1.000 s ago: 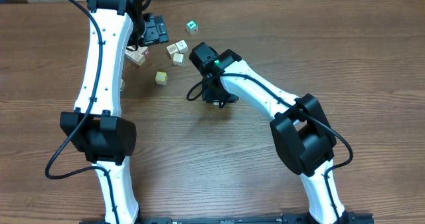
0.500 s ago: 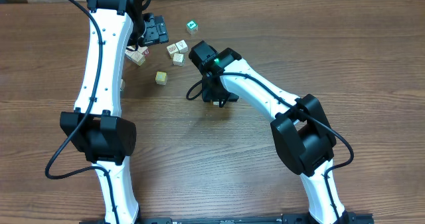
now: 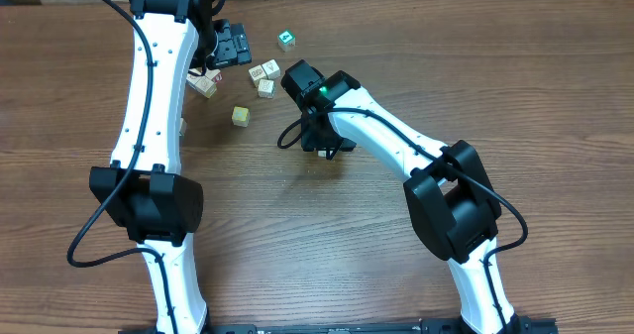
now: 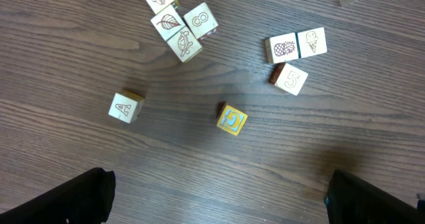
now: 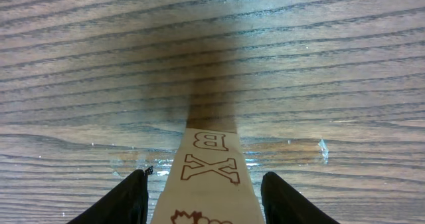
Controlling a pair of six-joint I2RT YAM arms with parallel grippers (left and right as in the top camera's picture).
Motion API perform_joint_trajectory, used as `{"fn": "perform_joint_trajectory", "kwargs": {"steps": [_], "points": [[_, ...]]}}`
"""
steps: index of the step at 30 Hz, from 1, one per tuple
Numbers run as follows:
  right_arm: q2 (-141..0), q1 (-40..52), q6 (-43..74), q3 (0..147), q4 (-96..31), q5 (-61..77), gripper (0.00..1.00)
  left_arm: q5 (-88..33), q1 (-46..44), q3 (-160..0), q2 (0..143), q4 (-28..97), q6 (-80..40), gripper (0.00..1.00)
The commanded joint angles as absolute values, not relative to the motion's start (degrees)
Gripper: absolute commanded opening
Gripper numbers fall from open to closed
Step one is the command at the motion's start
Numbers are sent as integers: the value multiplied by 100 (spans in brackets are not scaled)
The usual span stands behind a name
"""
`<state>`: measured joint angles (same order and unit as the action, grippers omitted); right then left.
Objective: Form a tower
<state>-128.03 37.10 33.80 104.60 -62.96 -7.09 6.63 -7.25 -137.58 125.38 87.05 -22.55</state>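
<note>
- Tower (image 5: pixel 207 151): a narrow upright stack of pale wooden cubes standing on the counter (image 3: pixel 495 76). The faces toward the right wrist camera read "B", then "X", then a red-marked picture cut off by the frame edge. From overhead the stack is hidden beneath the right arm, near mid-counter and to the right of the loose cubes.
- Right pincer (image 5: pixel 204 176): partly spread, with one finger on each side of the tower. A sliver of counter shows between each fingertip and the stack, so it has no hold on it.
- Left pincer (image 4: pixel 218 177): spread wide and holding nothing, above the scattered cubes at the far left of the counter.
- Loose cubes, left wrist view:
  - a yellow cube (image 4: pixel 232 118) lies alone
  - an "A" cube (image 4: pixel 126 107) lies well to its left
  - a "5" cube (image 4: pixel 290 78) touches a pineapple and ice-cream pair (image 4: pixel 296 46)
  - a cluster of four (image 4: pixel 176 21) lies beyond
</note>
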Motion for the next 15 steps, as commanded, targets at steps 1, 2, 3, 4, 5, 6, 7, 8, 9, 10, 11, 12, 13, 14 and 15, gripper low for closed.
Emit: {"fn": "perform_joint_trajectory", "kwargs": {"steps": [1,2,3,4,5,6,7,8,9,10,11,12,13,14,15], "points": [[-12827,3662,3470,10672,-6267,-812,52,637,-727,-13847,12460,8694,-2333,100],[-12827,3662,3470,10700,-6278,-812,52,637,-727,-13847,12460,8694,-2335,99],[-12827,3658,3470,10748,-6298,-812,51,637,-727,-13847,12460,8694,-2333,100],[-12827,3658,3470,10783,-6316,-812,50,637,-727,-13847,12460,8694,-2333,100],[-12827,3658,3470,10827,-6335,-814,48,637,-727,-13847,12460,8694,-2333,100],[-12827,3658,3470,10886,-6361,-812,47,637,-725,-13847,12460,8694,-2333,100],[-12827,3658,3470,10932,-6386,-812,47,637,-727,-13847,12460,8694,-2333,99],[-12827,3658,3472,10973,-6414,-812,46,637,-725,-13847,12460,8694,-2333,100],[-12827,3658,3472,11013,-6455,-812,45,637,-727,-13847,12460,8694,-2335,99],[-12827,3658,3503,11026,-6488,-816,45,637,-725,-13847,12460,8694,-2335,100],[-12827,3658,3562,11026,-6521,-816,45,637,-727,-13847,12460,8696,-2333,99],[-12827,3658,3592,11026,-6563,-816,45,637,-727,-13847,12460,8694,-2333,100],[-12827,3658,3603,11024,-6593,-838,45,637,-727,-13847,12460,8694,-2335,100],[-12827,3658,3627,11024,-6622,-899,45,637,-727,-13847,12460,8694,-2335,100],[-12827,3658,3680,11024,-6650,-974,45,637,-727,-13847,12460,8694,-2335,100]]}}
